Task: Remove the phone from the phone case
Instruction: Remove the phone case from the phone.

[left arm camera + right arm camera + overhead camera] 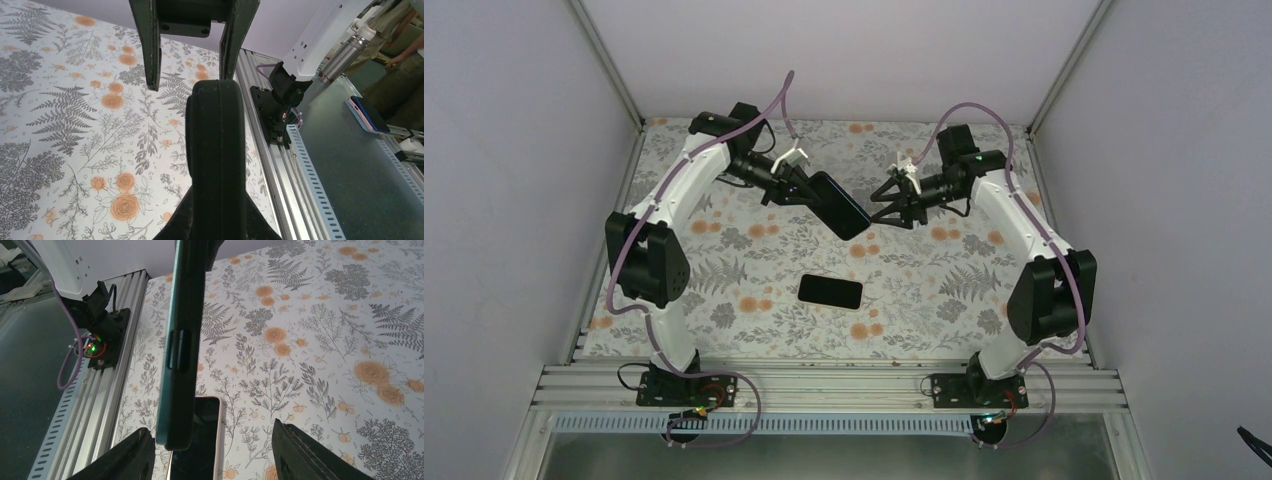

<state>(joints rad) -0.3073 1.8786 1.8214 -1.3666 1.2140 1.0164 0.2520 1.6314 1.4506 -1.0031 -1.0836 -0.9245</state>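
The phone (830, 291) lies flat on the flowered table cloth, dark screen up, apart from both grippers. It also shows in the right wrist view (202, 440), with a pale rim. My left gripper (796, 190) is shut on one end of the dark teal-edged phone case (840, 206) and holds it in the air above the table. In the left wrist view the case (216, 145) stands edge-on between my fingers. My right gripper (886, 206) is open, its jaws on either side of the case's free end (181, 340) without touching it.
The aluminium rail (824, 385) with both arm bases runs along the near edge. Beyond it, on a lower grey surface, lie another cased phone (367, 114) and a metal flask (345, 50). Grey walls enclose the table on three sides.
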